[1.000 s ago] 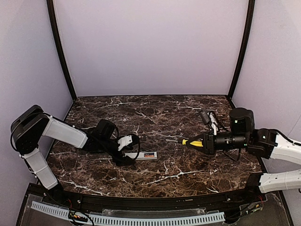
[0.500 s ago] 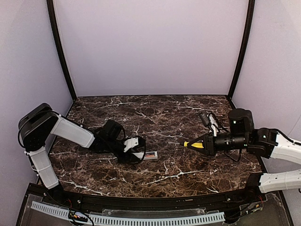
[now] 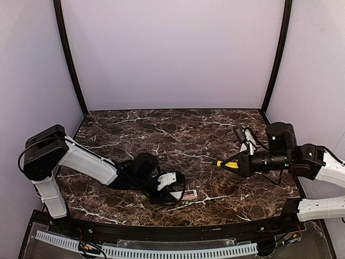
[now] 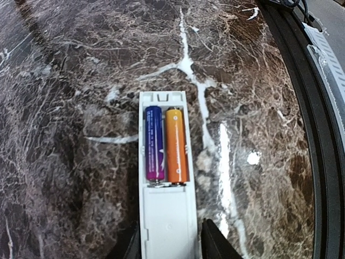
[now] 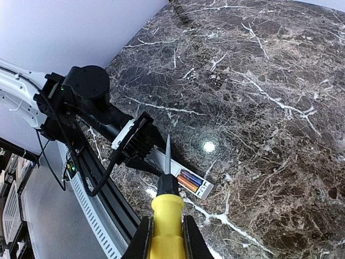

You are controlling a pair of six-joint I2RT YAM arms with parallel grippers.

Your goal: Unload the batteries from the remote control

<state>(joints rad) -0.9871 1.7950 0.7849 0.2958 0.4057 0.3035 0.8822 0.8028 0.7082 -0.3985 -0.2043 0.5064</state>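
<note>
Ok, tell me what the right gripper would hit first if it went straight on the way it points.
The screwdriver in the right gripper leads. In the right wrist view its tip lines up with the remote where the left gripper holds it, so probably that, though depth is unclear.

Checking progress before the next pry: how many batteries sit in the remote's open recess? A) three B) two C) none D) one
B: the left wrist view shows a blue-purple battery and an orange battery side by side in the recess of the remote control.
</note>
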